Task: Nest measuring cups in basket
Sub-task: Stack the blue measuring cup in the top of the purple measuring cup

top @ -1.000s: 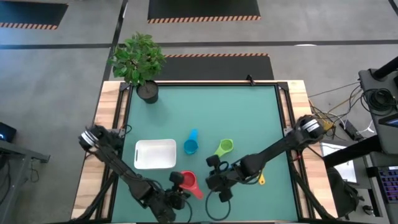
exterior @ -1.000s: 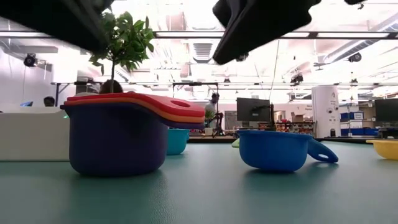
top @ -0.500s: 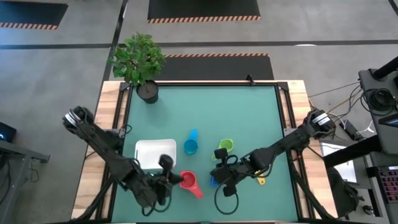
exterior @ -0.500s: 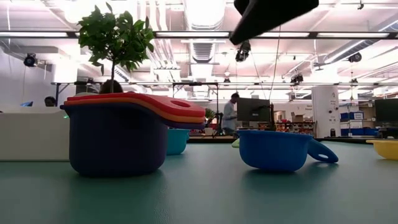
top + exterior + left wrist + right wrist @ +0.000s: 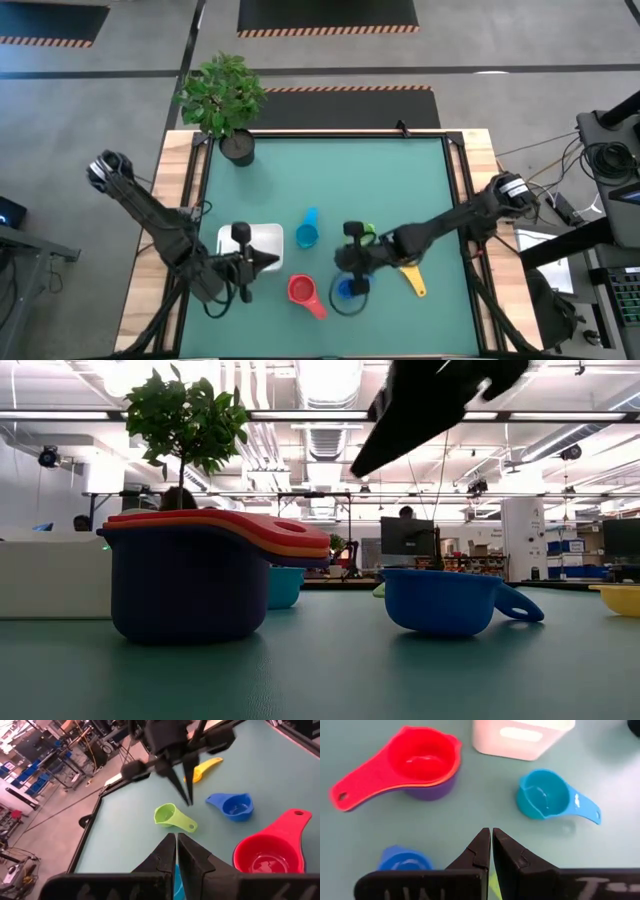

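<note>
The red, orange and purple cups stand nested as one stack (image 5: 302, 291) (image 5: 200, 575) (image 5: 417, 762) on the table near the near edge. On the mat, each apart from the others, are the light blue cup (image 5: 306, 232) (image 5: 545, 795), green cup (image 5: 172, 816), dark blue cup (image 5: 348, 288) (image 5: 450, 600) and yellow cup (image 5: 410, 278) (image 5: 205, 769). The white basket (image 5: 270, 232) (image 5: 522, 735) holds no cup. My left gripper (image 5: 268, 262) (image 5: 176, 851) hovers shut over the basket's near right part. My right gripper (image 5: 350, 262) (image 5: 491, 845) hangs shut above the mat between the green and dark blue cups.
A potted plant (image 5: 225, 100) stands at the far left corner of the table. The green mat (image 5: 400, 190) is bare across its far third. Wooden rails (image 5: 480, 200) border the mat on both sides. Lab benches and people show far behind in the low view.
My left gripper has drawn back from the red stack at the near edge, moving up and toward the far left until it is over the basket. My right gripper has shifted slightly toward the far edge, uncovering the dark blue cup. No cup has moved.
</note>
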